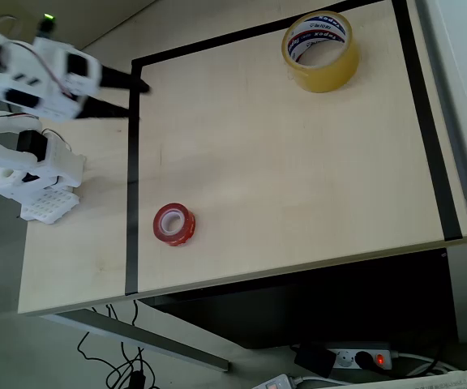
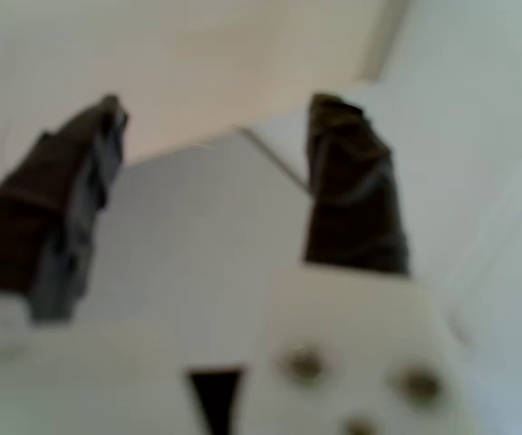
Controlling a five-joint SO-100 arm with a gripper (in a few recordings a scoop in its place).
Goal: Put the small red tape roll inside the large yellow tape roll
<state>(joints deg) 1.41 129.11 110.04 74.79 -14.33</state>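
overhead view alone shows small red tape roll (image 1: 174,224) and large yellow tape roll (image 1: 320,50); gripper (image 1: 138,99) spread, empty.

The white arm (image 1: 35,81) lies at the 10 o'clock side of the overhead view, pointing toward 3 o'clock. Its gripper (image 1: 136,97) is spread — two dark fingers (image 2: 352,190) apart, nothing between them — blurred in the wrist view.

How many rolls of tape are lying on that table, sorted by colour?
Red: 1, the small red tape roll, flat near the front edge in the overhead view.
Yellow: 1, the large yellow tape roll, at the far corner.
Total: 2 rolls, lying well apart. The gripper holds neither.
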